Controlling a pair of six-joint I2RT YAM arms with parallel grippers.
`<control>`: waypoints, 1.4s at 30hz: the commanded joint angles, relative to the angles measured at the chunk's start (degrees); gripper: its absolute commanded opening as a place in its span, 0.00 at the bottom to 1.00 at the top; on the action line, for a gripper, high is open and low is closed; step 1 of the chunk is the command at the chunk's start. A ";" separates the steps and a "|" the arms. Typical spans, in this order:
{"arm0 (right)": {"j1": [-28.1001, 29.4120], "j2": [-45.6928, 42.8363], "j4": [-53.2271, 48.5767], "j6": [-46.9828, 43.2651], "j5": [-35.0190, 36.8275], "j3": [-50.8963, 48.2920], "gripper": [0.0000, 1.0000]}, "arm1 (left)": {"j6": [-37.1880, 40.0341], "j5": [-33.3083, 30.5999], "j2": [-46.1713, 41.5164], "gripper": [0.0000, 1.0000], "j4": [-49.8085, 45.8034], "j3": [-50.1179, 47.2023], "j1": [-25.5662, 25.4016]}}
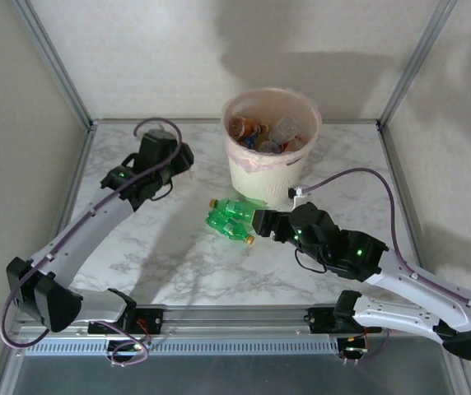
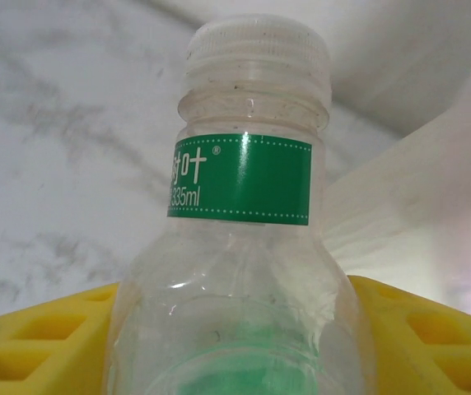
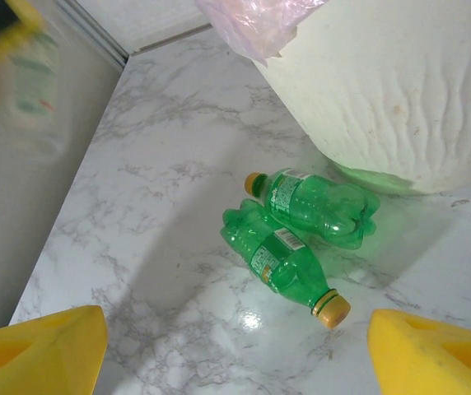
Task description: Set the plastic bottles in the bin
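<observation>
Plastic bottles [image 1: 264, 132] crowd the bin [image 1: 252, 177], which stands at upper centre of the overhead view on the marble table [image 1: 161, 255], its pink liner [image 3: 244, 25] folded over the rim. The heap inside reaches close to the rim, so anything dropped near the edge could slide back out. My judgement is to release over the middle of the mouth, low, and clear of the liner.

The right gripper [image 1: 262, 220] sits right of centre in the overhead view, its yellow fingers spread wide with nothing between them, facing the two green bottles [image 1: 231, 220]. The left gripper [image 2: 235, 346] is at upper left in that view and is clamped on a clear bottle [image 2: 244, 247], with a yellow pad against each side of the body.

Both green bottles lie on their sides just in front of the bin. The upper green bottle [image 3: 318, 197] is close against the bin's base, and the lower green bottle [image 3: 281, 259] touches it. The lower one looks the better pick. Close across its body rather than its orange cap [image 3: 333, 310], expecting the thin crushed plastic to give and the neighbour to roll.

The clear bottle has a green label band [image 2: 244, 181] under a pale cap [image 2: 256, 49]. Carry it neck-up to the bin first, and keep the right arm back so that the two arms do not meet over the rim.
</observation>
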 commanded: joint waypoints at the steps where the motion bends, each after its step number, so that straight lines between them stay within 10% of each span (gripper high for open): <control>1: 0.62 -2.14 -0.57 1.21 -0.14 -2.25 0.83 | 1.48 1.71 0.69 0.59 -2.28 8.12 -0.36; 26: 2.03 -2.88 4.51 3.57 -4.48 -9.26 0.82 | 2.56 8.91 39.66 0.62 -6.92 62.44 -11.06; 42: 2.38 -3.69 3.19 4.32 -3.52 -9.25 0.82 | 2.27 9.61 43.37 0.71 -7.31 60.42 -10.61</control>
